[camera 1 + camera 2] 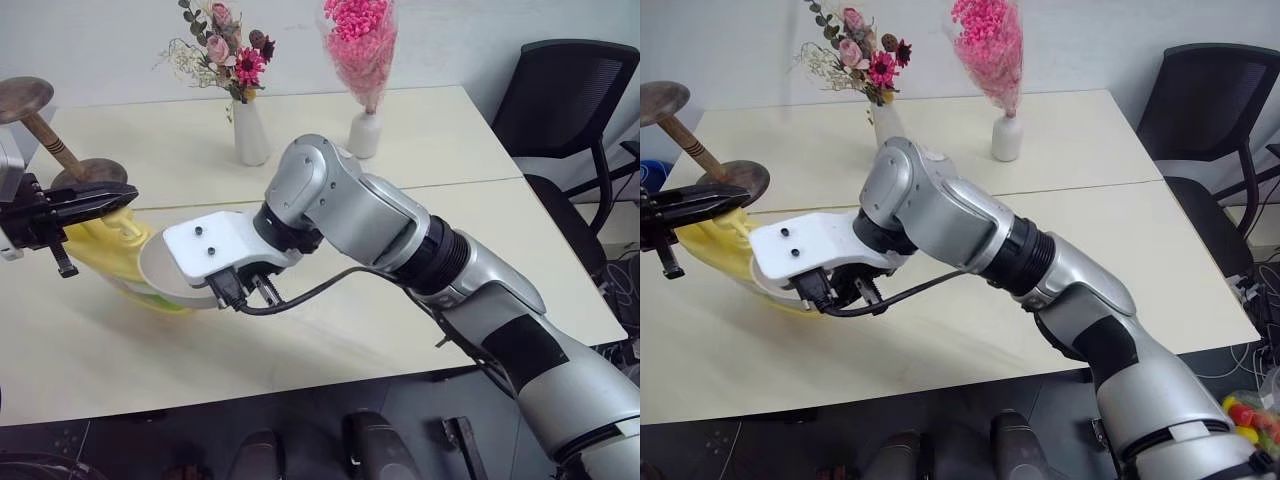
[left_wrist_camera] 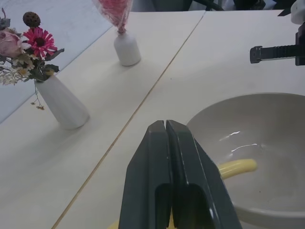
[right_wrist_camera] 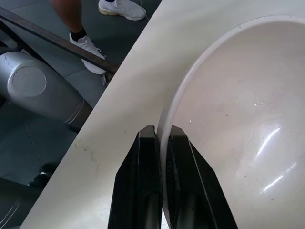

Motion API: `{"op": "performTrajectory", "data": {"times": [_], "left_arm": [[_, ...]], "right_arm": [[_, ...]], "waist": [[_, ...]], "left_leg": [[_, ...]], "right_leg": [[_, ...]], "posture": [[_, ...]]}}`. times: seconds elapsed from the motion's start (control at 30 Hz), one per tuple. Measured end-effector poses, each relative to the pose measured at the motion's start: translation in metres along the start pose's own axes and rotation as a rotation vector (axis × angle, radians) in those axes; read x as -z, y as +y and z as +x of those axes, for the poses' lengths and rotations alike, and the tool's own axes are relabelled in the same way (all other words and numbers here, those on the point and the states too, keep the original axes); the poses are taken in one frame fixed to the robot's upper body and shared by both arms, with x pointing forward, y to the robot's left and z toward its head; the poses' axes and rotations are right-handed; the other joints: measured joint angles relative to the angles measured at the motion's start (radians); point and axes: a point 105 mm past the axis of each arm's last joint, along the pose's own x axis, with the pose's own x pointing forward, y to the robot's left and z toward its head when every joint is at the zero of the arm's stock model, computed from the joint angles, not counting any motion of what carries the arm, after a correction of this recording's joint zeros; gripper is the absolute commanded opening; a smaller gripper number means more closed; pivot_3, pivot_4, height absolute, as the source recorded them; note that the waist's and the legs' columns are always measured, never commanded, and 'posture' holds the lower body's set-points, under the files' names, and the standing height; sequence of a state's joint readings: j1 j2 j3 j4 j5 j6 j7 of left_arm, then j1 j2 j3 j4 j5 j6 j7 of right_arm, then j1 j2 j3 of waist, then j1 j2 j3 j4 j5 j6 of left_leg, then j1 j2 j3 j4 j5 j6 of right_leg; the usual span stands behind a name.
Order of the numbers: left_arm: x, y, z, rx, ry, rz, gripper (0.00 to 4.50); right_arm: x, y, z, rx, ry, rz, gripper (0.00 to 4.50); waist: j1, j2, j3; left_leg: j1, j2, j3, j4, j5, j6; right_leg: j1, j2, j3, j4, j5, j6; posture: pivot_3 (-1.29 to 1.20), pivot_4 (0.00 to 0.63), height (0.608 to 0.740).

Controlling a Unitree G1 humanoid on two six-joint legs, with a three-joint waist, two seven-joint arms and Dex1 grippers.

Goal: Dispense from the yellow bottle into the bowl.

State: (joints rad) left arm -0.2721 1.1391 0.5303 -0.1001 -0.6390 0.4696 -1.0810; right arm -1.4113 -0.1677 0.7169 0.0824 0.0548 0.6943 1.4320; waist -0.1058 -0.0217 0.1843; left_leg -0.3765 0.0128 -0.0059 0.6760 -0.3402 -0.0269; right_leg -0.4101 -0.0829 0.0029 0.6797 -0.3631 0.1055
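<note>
The yellow bottle [image 1: 104, 250] stands at the table's left, and its pump spout [image 2: 238, 167] reaches over the rim into the bowl [image 1: 158, 272]. The beige bowl is tilted against the bottle. My right gripper [image 3: 162, 130] is shut on the bowl's near rim, which runs between its two fingers. My left gripper [image 1: 128, 192] is shut with nothing between its fingers. It lies level right over the bottle's pump top; whether it touches the top I cannot tell. My right hand hides part of the bowl in the eye views.
Two white vases stand at the back of the table, one with mixed flowers [image 1: 250, 135] and one with pink blooms [image 1: 365, 133]. A wooden stand [image 1: 50, 135] is at the far left and a black chair [image 1: 570, 100] at the right. A person's feet [image 3: 121, 7] are on the floor past the table edge.
</note>
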Motion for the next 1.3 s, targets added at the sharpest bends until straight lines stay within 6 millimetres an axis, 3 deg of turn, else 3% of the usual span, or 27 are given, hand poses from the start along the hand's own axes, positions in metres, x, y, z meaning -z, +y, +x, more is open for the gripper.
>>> {"op": "performTrajectory", "data": {"times": [0.27,0.47,0.83,0.97,1.03,1.13,1.3], "left_arm": [[0.003,-0.005,-0.001,-0.002,0.022,0.038,0.13],[0.013,-0.009,-0.002,-0.012,0.090,0.117,0.13],[0.013,-0.010,0.001,-0.028,0.106,0.133,0.13],[0.012,-0.011,0.003,-0.028,0.090,0.086,0.13],[0.005,-0.012,0.005,-0.010,0.032,-0.047,0.13],[-0.009,-0.015,0.006,0.042,-0.049,-0.219,0.65],[-0.051,-0.011,-0.003,0.057,-0.146,-0.240,2.20]], "right_arm": [[0.001,-0.001,0.001,0.002,0.003,-0.010,0.00],[0.002,-0.004,0.003,0.004,0.005,-0.004,0.00],[0.000,-0.003,0.004,-0.003,0.000,-0.013,0.00],[0.000,-0.003,0.004,-0.003,-0.001,-0.022,0.00],[0.001,-0.003,0.001,0.000,-0.001,-0.074,0.00],[0.005,0.001,0.000,-0.006,-0.009,-0.149,0.00],[0.025,0.005,-0.005,0.018,0.004,-0.199,0.00]], "waist": [[0.000,0.001,0.000],[0.004,0.018,-0.010],[0.004,0.022,-0.013],[0.004,0.023,-0.013],[0.006,0.022,-0.013],[0.007,0.014,-0.011],[0.004,0.005,-0.010]], "left_leg": [[0.002,0.000,0.000,-0.001,0.000,0.000],[0.007,0.000,0.004,-0.005,0.000,0.001],[0.009,0.000,0.005,-0.007,0.000,0.001],[0.009,0.000,0.004,-0.007,0.000,0.001],[0.007,0.000,0.003,-0.007,0.000,0.001],[0.004,0.000,0.001,-0.007,0.000,0.001],[0.001,-0.001,-0.002,-0.007,-0.001,0.000]], "right_leg": [[0.001,0.000,0.000,-0.001,0.000,0.000],[0.003,-0.001,0.002,-0.005,0.000,0.000],[0.003,0.000,0.003,-0.004,0.000,0.000],[0.003,0.000,0.003,-0.004,0.000,0.000],[0.002,0.000,0.002,-0.002,0.000,0.000],[0.000,0.001,0.002,-0.001,0.000,0.000],[0.000,0.000,0.001,-0.004,0.000,0.000]], "posture": [[0.00,0.150,0.740],[0.00,0.150,0.740],[0.00,0.150,0.740],[0.00,0.150,0.740],[0.00,0.150,0.740],[0.00,0.150,0.740],[0.00,0.150,0.740]]}}
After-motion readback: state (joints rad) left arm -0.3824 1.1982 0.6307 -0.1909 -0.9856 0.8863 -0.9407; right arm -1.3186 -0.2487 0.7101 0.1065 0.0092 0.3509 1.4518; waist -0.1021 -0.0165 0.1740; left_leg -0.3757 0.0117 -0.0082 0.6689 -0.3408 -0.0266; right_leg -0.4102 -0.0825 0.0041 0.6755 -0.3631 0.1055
